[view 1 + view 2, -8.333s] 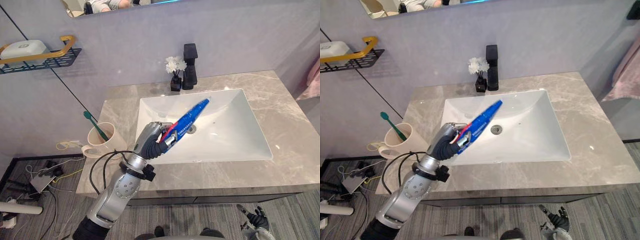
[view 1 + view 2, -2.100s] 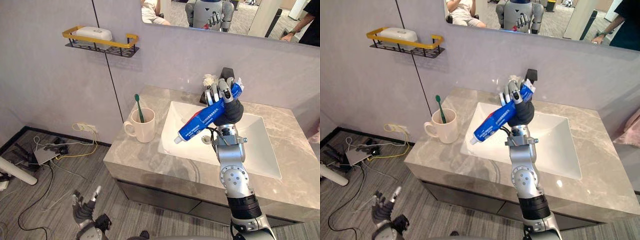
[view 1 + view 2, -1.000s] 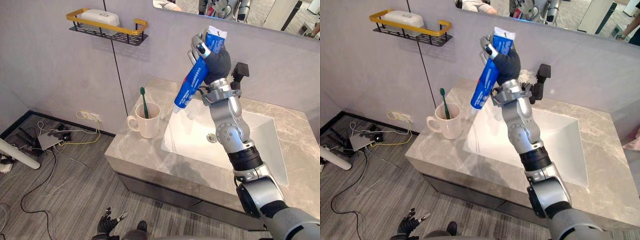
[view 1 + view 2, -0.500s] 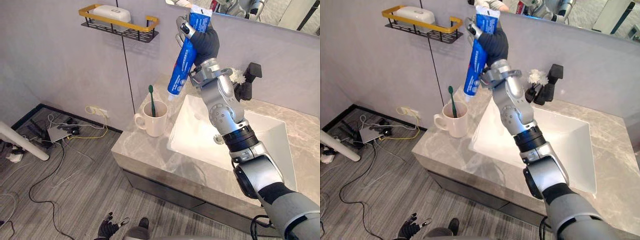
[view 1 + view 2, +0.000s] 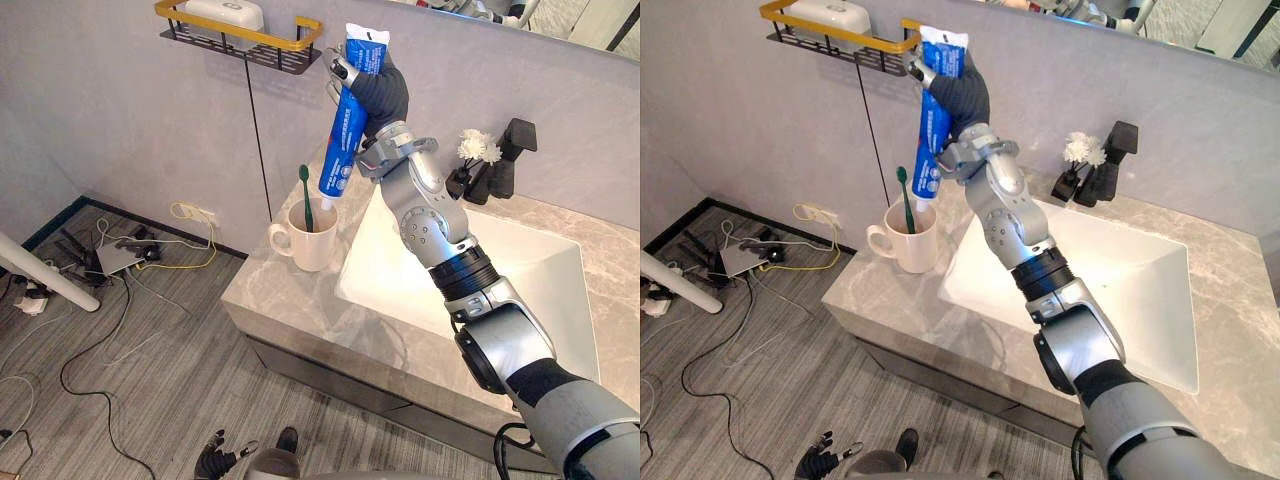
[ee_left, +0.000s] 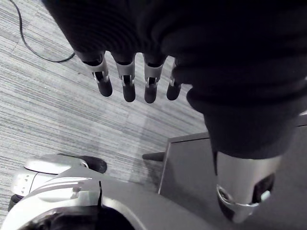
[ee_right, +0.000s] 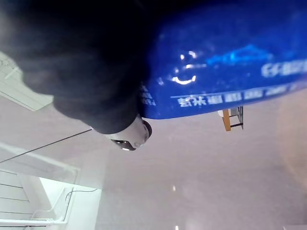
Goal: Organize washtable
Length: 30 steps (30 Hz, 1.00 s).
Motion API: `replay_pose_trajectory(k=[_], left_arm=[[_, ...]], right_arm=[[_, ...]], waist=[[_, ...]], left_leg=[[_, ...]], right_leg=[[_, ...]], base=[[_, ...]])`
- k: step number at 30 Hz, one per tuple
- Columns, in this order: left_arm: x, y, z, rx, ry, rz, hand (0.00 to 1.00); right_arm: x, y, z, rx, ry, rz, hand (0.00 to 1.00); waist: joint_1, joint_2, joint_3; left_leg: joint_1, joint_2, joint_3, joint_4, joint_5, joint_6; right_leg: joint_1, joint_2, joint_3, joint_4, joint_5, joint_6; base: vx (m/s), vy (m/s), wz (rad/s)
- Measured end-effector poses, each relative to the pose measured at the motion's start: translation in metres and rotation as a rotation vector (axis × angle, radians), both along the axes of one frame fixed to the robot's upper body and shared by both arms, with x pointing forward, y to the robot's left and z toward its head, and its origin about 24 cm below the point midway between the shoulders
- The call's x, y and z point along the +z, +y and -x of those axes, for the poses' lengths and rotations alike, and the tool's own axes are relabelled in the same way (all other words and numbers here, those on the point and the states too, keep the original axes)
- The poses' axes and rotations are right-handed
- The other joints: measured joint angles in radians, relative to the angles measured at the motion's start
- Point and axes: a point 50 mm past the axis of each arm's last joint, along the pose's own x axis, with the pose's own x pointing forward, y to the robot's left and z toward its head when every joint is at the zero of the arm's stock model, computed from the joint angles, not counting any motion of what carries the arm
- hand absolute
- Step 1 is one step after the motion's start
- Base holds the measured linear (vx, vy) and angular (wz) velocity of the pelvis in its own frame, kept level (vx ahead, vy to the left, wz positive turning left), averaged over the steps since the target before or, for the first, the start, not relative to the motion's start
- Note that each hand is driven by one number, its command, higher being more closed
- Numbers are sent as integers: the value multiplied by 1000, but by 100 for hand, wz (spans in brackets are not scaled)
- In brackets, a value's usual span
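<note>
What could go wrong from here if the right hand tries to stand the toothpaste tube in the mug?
1. The toothpaste tube, cap down in the right hand, hangs close to the head of the toothbrush in the mug; the cap could strike the brush and jam.
2. The mug stands near the corner of the countertop; a sideways nudge might push it off.
3. The left hand hangs open, low by the floor, probably too far to steady the mug.

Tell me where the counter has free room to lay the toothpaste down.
Bare counter lies right of the basin, and a narrower strip runs between the basin and the front edge. The left end is crowded: the mug, with the right hand holding the toothpaste tube above it. The faucet and flowers take the back edge.
</note>
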Motion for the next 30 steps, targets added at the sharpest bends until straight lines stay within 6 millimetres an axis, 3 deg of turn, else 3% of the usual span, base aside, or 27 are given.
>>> replay_pose_trajectory(k=[10,16,30], left_arm=[[-1,-2,1,-14,10,2,0],[-1,-2,1,-13,9,4,0],[-1,-2,1,-13,6,4,0]], right_arm=[[-18,18,2,27,37,68,100],[-23,18,1,21,47,82,100],[-33,20,-3,-13,77,115,100]], waist=[[8,9,6],[25,11,13],[27,15,38]], left_leg=[[0,8,-1,0,-1,-2],[-1,8,-7,0,-2,-2],[-5,8,-18,14,-3,-4]], right_leg=[[-1,7,-1,2,0,0],[3,7,-5,4,0,0],[2,8,-17,13,0,0]], base=[[-18,-7,0],[0,0,2],[0,0,1]])
